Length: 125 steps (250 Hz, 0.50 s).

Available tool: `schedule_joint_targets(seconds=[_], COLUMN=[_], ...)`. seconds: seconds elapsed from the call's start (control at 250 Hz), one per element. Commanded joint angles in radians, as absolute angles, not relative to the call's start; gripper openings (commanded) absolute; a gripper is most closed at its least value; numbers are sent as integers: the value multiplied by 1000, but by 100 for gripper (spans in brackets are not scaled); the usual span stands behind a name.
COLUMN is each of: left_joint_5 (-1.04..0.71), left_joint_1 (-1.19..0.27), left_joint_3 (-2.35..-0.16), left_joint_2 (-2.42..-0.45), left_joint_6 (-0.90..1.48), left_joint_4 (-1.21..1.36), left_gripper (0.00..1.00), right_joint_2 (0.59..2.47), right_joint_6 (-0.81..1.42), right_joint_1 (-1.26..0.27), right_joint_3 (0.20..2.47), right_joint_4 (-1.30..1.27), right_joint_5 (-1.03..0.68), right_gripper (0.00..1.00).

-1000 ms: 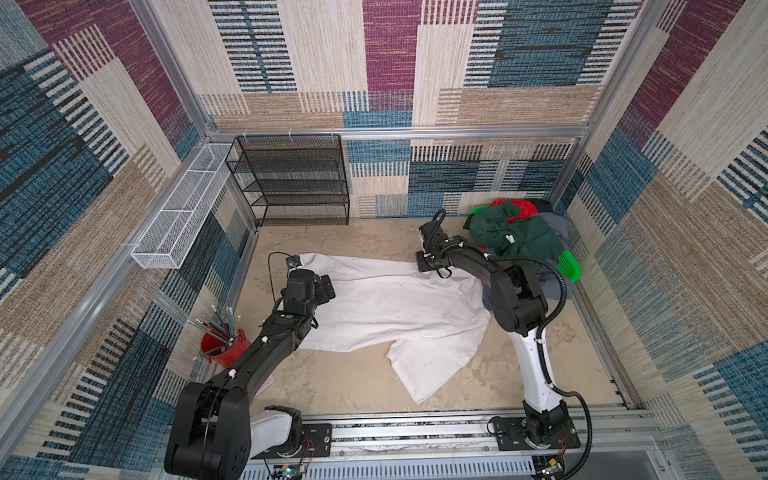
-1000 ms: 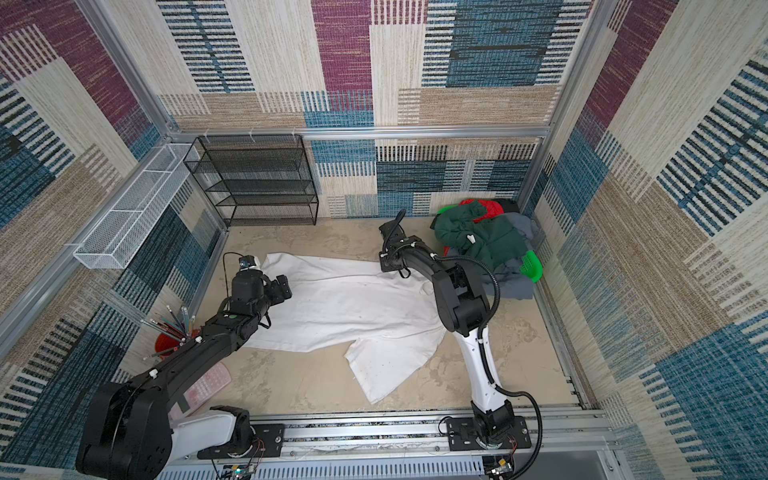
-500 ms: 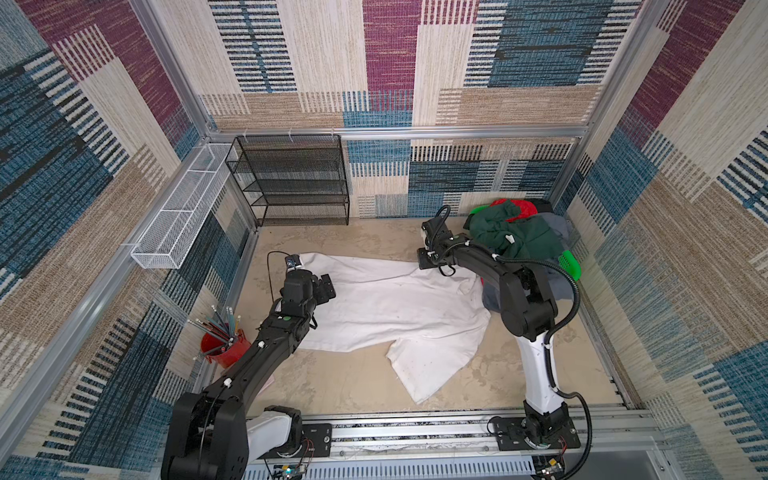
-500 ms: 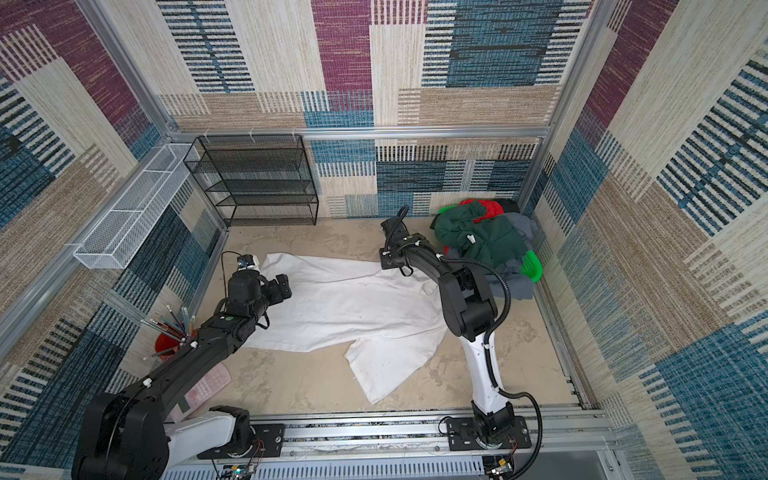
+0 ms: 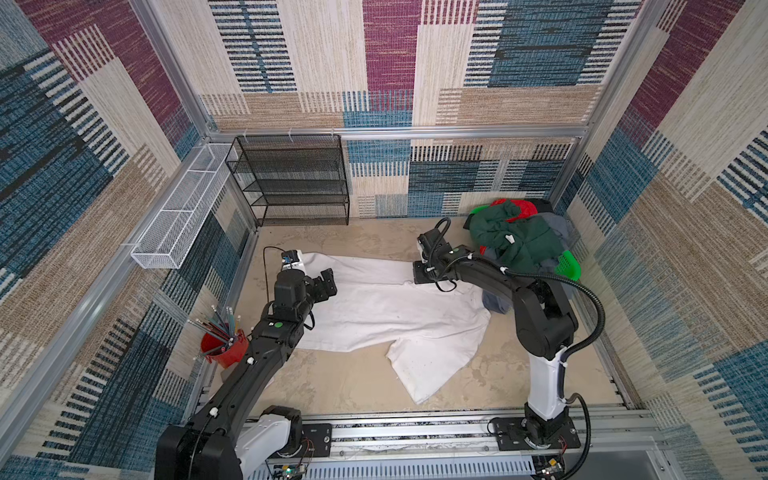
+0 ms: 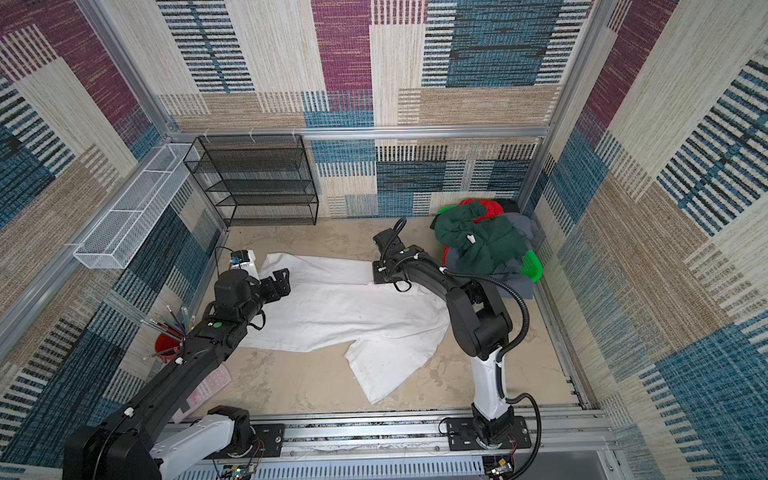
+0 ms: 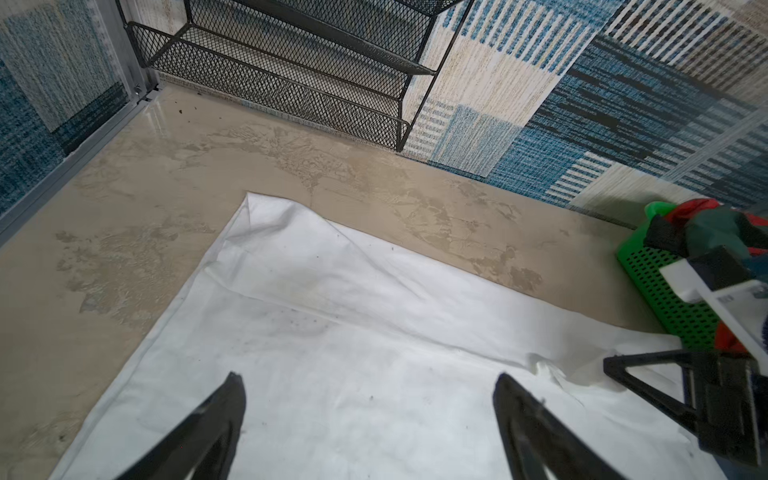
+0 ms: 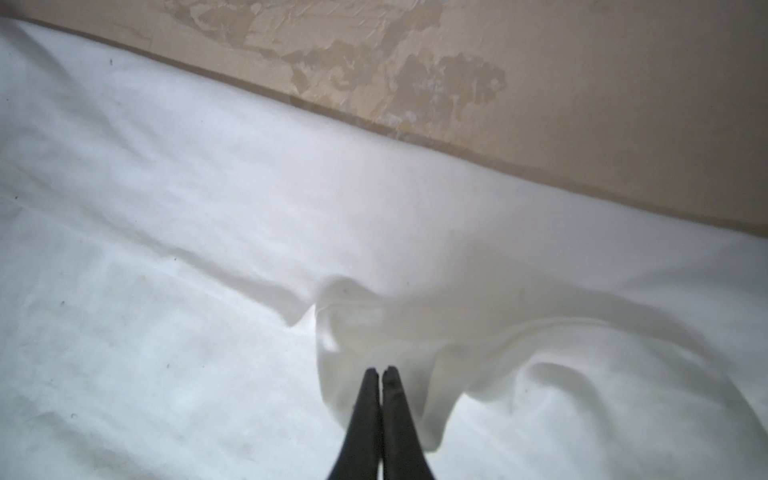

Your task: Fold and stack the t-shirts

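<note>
Hardly anything has shifted on my left side since a second ago: the left gripper (image 7: 370,380) hovers with its black fingers spread wide over the left end of the large white cloth t-shirt (image 5: 390,307), holding nothing. That shirt lies spread across the middle of the beige mottled tabletop (image 5: 357,382), mostly flat, with one part trailing toward the front rail. Further right, the right gripper (image 8: 380,370) has its tips pressed together on a raised pucker of cloth at the shirt's far edge. Its wrist stays roughly where it was, but the elbow behind it has swung out toward the front right, and the cloth's outline looks unchanged. Rightmost, the heap of dark green, red and grey-blue cloth shirts (image 5: 515,237) sits piled in the bright green perforated plastic basket (image 5: 569,268). My worry is that the pinch looks thin, so a quick pull could let the fold slip out. It could also drag the whole shirt sideways and bunch it, since my left side pins nothing. The right arm also works just beside the basket, and a wide swing could snag the heap.
</note>
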State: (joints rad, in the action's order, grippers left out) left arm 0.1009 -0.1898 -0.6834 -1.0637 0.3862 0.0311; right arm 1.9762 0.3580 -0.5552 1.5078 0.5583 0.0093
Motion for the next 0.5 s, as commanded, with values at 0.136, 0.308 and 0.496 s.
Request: schedule_joint_targets(seconds=[0.136,0.308,0.496], left_joint_5=[51,49,42], left_joint_1=[-189,-189,-189], left_joint_3=[-681,-678,-671], left_joint_2=[-1101,-1098,-1089], left_joint_6=[416,421,428], left_joint_4=[48,43,44], left_gripper=[93,93,93], right_joint_2=[1924,1923,1833], right_joint_6=[511,568,575], right_joint_1=[-652,-710,-718], right_joint_3=[1400,1345,1345], right_joint_4=[562,587,570], right_joint_5=[61,70,107], right_gripper=[1,29,68])
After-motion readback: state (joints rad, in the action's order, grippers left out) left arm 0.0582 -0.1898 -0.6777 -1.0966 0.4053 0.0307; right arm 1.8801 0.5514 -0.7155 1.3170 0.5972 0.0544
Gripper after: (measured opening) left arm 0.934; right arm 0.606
